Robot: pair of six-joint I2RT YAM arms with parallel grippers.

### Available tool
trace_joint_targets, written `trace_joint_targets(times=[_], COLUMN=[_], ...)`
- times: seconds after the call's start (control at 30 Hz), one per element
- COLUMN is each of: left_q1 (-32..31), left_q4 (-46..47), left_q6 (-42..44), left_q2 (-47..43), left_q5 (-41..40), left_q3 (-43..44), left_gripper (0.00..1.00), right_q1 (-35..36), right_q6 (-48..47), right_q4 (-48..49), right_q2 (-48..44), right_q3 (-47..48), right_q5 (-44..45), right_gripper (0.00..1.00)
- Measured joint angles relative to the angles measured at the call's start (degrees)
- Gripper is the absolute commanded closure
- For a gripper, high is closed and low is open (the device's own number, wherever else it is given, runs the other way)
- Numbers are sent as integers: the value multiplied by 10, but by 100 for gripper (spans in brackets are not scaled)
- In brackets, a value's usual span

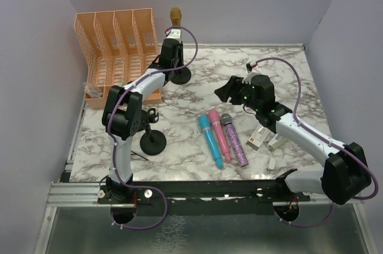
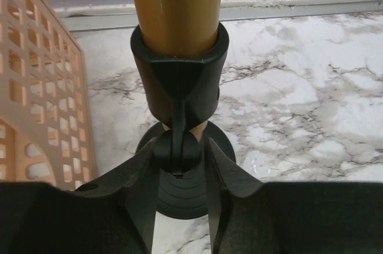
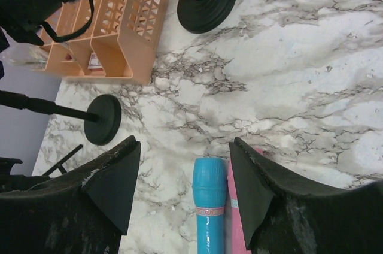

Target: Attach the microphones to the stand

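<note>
Gold mic (image 1: 175,17) stands upright in the clip of the stand (image 1: 180,75) at the upper centre of the overhead view, and your left pincer (image 2: 179,146) is partly open around that stand's joint just under the clip, one finger on each side. Your right pincer (image 3: 184,141) is spread wide and holds nothing, hanging over one end of the cyan mic (image 3: 209,206). That mic lies flat on the marble bench (image 1: 287,74) at mid-frame, with the pink mic (image 1: 218,131) just beside it on the right and the purple mic (image 1: 235,140) next over.
</note>
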Motion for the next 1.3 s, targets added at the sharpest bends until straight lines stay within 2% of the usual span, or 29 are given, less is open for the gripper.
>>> trace_joint_targets(times=[0.1,0.3,0.4,0.5,0.57,0.8,1.0,1.3], left_q1=[0,0,0,0,0,0,0,0], left_q4=[-6,-17,-31,-41,-37,-68,-148,-245], left_q6=[0,10,21,26,24,15,-4,-15], left_q2=[0,-31,-83,-172,-235,-436,-593,-715], left_q5=[-1,24,42,49,48,50,51,65], left_q3=[5,6,-8,-50,-82,-179,-241,-248], left_gripper=[38,29,22,7,1,1,1,1], right_q1=[0,0,0,3,14,155,247,310], right_q6=[8,3,-3,-7,-10,-22,-18,10], right_q4=[-5,-47,-67,-69,-71,-92,-92,-103], right_q2=[0,-1,-1,-1,-1,10,57,181], right_q3=[-4,3,12,14,18,86,145,256], right_q5=[-7,-41,-68,-97,-107,-100,-66,20], right_gripper=[37,39,38,36,35,31,29,28])
